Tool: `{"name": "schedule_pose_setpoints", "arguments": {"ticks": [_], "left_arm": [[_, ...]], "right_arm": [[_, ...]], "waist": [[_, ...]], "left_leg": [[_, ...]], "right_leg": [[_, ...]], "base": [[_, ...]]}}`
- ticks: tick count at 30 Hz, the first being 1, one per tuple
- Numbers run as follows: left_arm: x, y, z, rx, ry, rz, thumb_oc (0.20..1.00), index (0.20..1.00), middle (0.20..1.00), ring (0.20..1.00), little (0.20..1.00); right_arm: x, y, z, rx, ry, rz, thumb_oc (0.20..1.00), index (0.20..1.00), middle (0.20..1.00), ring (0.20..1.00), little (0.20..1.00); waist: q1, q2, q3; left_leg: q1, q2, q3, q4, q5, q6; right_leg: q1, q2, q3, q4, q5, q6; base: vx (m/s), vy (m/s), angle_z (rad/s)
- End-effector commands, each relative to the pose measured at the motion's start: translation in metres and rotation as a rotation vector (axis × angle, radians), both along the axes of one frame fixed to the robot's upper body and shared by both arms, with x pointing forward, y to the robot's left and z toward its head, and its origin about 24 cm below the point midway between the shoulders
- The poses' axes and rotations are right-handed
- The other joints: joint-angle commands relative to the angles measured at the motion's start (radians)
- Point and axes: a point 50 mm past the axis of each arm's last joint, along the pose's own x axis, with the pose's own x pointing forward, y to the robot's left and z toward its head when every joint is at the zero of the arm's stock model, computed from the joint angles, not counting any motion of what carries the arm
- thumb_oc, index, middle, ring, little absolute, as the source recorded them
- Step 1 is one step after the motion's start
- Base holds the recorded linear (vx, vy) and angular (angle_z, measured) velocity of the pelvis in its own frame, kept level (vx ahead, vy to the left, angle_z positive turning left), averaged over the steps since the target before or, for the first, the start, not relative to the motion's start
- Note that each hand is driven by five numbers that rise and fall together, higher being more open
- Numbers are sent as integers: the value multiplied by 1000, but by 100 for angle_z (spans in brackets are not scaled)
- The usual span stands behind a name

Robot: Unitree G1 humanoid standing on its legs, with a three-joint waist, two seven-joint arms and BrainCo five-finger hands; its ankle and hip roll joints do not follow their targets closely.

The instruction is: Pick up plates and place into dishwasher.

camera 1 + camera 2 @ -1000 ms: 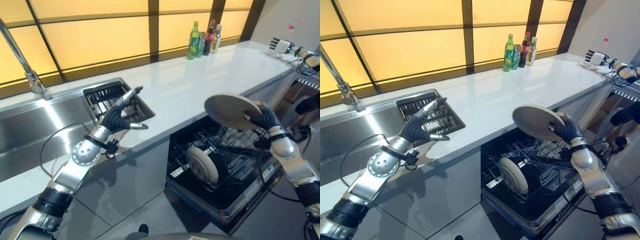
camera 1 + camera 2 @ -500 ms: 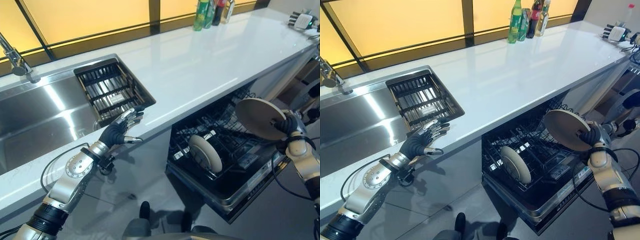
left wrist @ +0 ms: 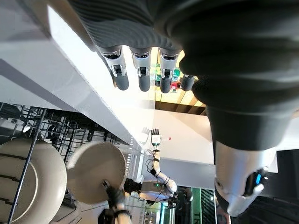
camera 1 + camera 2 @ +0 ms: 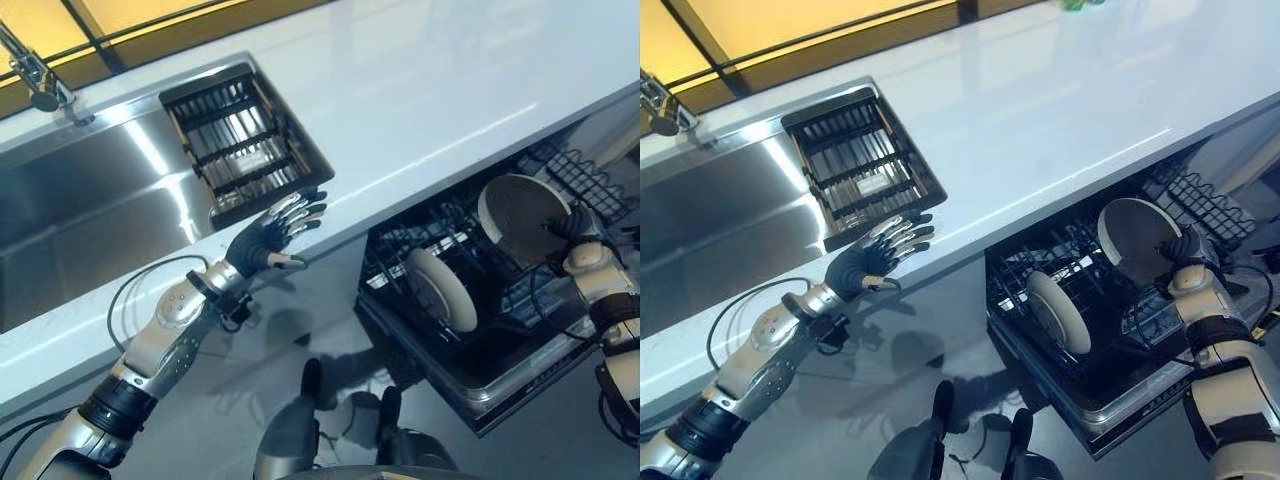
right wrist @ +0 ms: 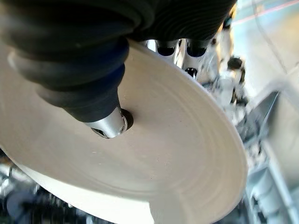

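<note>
The right hand (image 4: 1185,262) pinches 1 plate (image 4: 1135,240) at its rim, thumb pressed on the face and fingers curled behind it, as the right wrist view shows. Compared with 1 second ago, the plate has come down from counter height and now hangs tilted close to upright over the dishwasher rack (image 4: 1095,300), just behind the plate already standing (image 4: 1055,312) in the tines. The head camera has also tipped downward, so the whole scene has shifted; the sink (image 4: 90,220) and its dish drainer (image 4: 245,150) have not themselves moved. The left hand (image 4: 270,240) hovers near the white counter (image 4: 430,90) edge with fingers spread and straight, holding nothing.

That descent suggests the placing step is nearly done: the plate looks lined up for a slot. Whether its lower edge already touches the rack is hard to tell from here.
</note>
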Motion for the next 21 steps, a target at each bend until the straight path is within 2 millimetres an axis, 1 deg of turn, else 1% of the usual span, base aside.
{"name": "schedule_pose_setpoints", "arguments": {"ticks": [1,10,15,18,19,20,21], "left_arm": [[2,-14,27,-64,-95,-79,1000,1000,1000,1000,1000],[6,-11,34,-78,-111,-66,1000,1000,1000,1000,1000],[7,-12,34,-79,-116,-61,1000,1000,1000,1000,1000],[7,-14,34,-77,-119,-59,1000,1000,1000,1000,1000],[8,-13,35,-81,-116,-61,1000,1000,1000,1000,1000],[8,-14,35,-83,-113,-63,1000,1000,1000,1000,1000],[9,-14,36,-79,-116,-63,1000,1000,1000,1000,1000]], "right_arm": [[24,11,58,-24,-121,71,200,200,200,200,200],[31,20,51,19,-42,115,200,200,200,200,200],[34,27,46,22,14,147,200,200,200,200,200],[36,31,42,53,27,164,200,200,200,200,200],[36,32,40,65,22,158,790,790,790,790,790],[36,32,41,89,4,154,1000,1000,1000,1000,1000],[37,33,42,105,-38,147,1000,1000,1000,1000,1000]], "waist": [[26,3,56],[41,29,77],[44,36,89],[46,38,93],[46,38,93],[45,38,93],[44,36,92]], "left_leg": [[-8,-61,-2,3,-119,26],[-48,-73,-5,3,-103,24],[-61,-78,-3,3,-96,25],[-64,-79,0,3,-94,25],[-63,-79,1,3,-94,26],[-62,-79,3,3,-94,25],[-59,-79,4,3,-95,26]], "right_leg": [[-74,-42,1,41,-46,39],[-117,-60,-24,46,-34,41],[-133,-67,-35,51,-30,44],[-138,-70,-39,51,-27,45],[-138,-69,-40,51,-26,44],[-138,-69,-40,52,-26,44],[-137,-69,-38,53,-26,44]], "base": [[-44,18,-1],[-39,17,3],[-34,15,-1],[-13,5,0],[0,0,0],[0,0,0],[0,0,0]]}}
